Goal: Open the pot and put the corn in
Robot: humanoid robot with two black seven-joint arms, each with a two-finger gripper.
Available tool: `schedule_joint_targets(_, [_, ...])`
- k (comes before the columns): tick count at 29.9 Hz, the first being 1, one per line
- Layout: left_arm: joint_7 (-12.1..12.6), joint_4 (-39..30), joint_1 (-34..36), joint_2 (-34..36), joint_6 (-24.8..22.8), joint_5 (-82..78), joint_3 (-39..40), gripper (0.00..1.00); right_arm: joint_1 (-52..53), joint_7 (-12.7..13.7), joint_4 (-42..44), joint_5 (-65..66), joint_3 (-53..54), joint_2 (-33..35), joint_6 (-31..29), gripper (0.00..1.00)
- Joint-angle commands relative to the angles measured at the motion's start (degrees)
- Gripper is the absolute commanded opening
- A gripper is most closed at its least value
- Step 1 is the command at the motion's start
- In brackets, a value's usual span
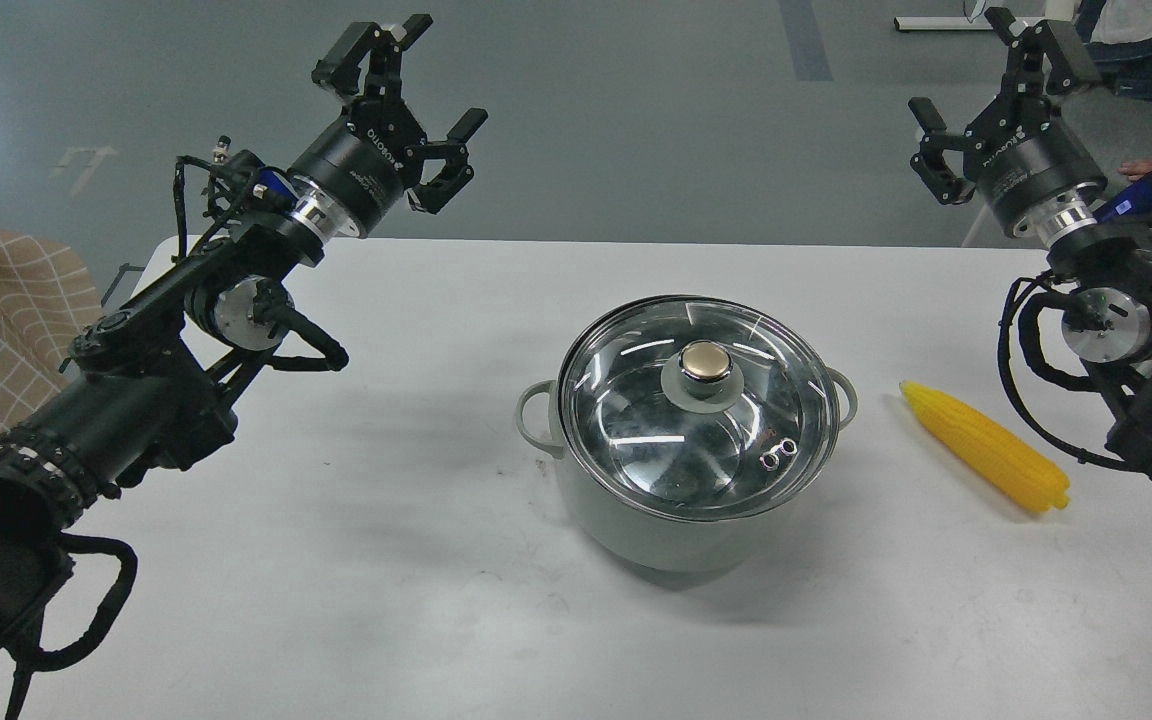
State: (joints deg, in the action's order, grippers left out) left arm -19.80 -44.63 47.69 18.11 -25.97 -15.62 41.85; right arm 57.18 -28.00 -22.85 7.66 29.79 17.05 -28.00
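Below and between your hands: the pot (688, 500) sits mid-bench, lid (696, 405) seated on its rim, gold knob (705, 362) at the centre.
Left hand (404, 100): raised over the far bench edge, fingers spread wide, holding nothing; the pot lies below it and off to its right, well apart.
Right hand (976, 95): raised likewise, fingers wide apart, empty; the pot lies below and to its left.
Corn (986, 446): flat on the bench (386, 600), below your right hand, just beside the pot's right handle but not touching, tapered end toward the pot.
Step in hand: opening the pot, by my reading; nothing is gripped yet.
Next move: bring one hand down over the knob, close on it, lift the lid straight up and set it aside on bare bench.
After that: your right hand is the nearer one for the corn.
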Motion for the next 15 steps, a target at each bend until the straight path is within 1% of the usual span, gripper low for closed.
schedule_joint_targets(1, [-0.32,0.07,0.03,0.09,0.05,-0.03,0.16,0.98,-0.31,0.00,0.09,-0.01,0.09,0.00,0.00,1.00])
schedule_joint_targets(15, [-0.41,-0.02,-0.23,-2.11,-0.04,0.06,0.25,0.98,-0.57,0.00,0.88,-0.01,0.09,-0.96,0.00,1.00])
